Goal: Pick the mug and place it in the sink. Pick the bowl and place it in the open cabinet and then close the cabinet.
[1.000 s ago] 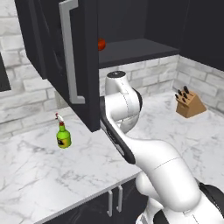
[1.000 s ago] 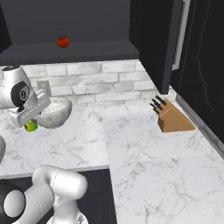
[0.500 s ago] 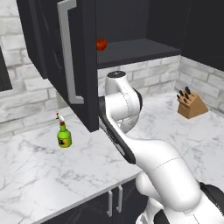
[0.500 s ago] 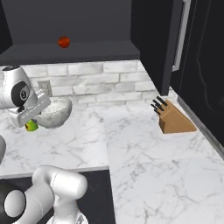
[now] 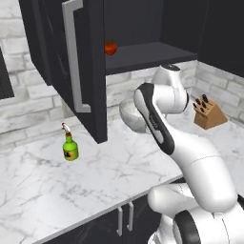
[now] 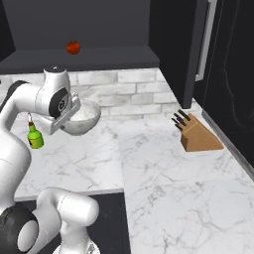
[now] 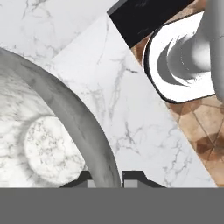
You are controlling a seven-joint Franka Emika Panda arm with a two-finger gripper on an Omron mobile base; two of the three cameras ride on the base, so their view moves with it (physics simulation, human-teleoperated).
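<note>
The bowl point(image 6: 82, 117) had gone up a little. A moment before, it stood on the table by the green bottle point(image 6: 34, 137). Now it was higher, above the white marble table point(image 6: 163, 168) and nearer to the shelf. The gripper point(image 7: 110, 177) stayed shut tight on the bowl's rim, one finger inside and one outside. The arm held the bowl up in the air, so it did not touch the table.

This looked like the lifting part of the job. The bowl probably had to go up more and then in, onto the shelf of the open cabinet point(image 5: 147, 52). The cabinet door point(image 5: 71, 62) stood wide open, so it could not be shut yet.

The bowl was round and wide, with thick curved sides. It looked like grey and white speckled stone, smooth and a bit shiny inside. The table was white with thin grey veins. The cabinet was black and flat, and its door had a long silver bar handle point(image 5: 72, 52). A small red ball-like thing point(image 5: 110, 48) sat at the back of the shelf. A wooden knife block point(image 6: 198, 137) with dark handles sat on the table, well apart from the bowl. The wall behind was pale brick.
</note>
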